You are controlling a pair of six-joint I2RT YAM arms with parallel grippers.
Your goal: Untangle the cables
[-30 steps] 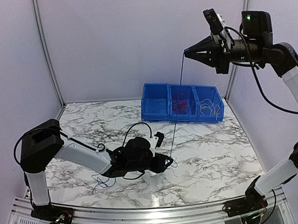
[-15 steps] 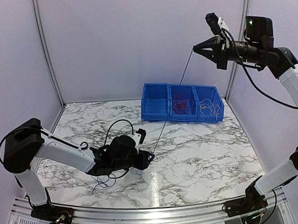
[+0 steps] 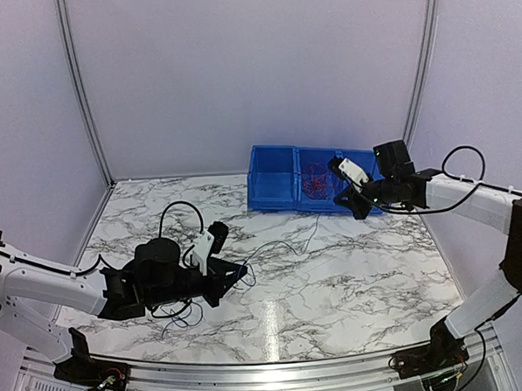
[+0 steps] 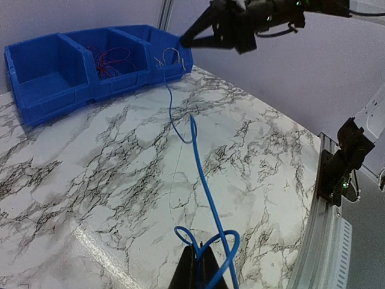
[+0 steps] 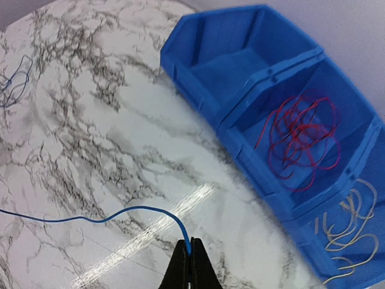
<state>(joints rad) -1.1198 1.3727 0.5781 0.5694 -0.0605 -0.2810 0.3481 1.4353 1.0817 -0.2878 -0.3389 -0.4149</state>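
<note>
We are freeing blue wire: left claw clamped on looped end over surface, right claw clamped on other end near bin. Next likely: dropping it into bin.

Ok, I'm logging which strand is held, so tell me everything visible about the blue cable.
The blue cable is one very thin, flexible wire, slack and curving. One end is pinched in the shut right hand; at the left hand it curls into a small loop. Between them it trails over the marble table.
</note>
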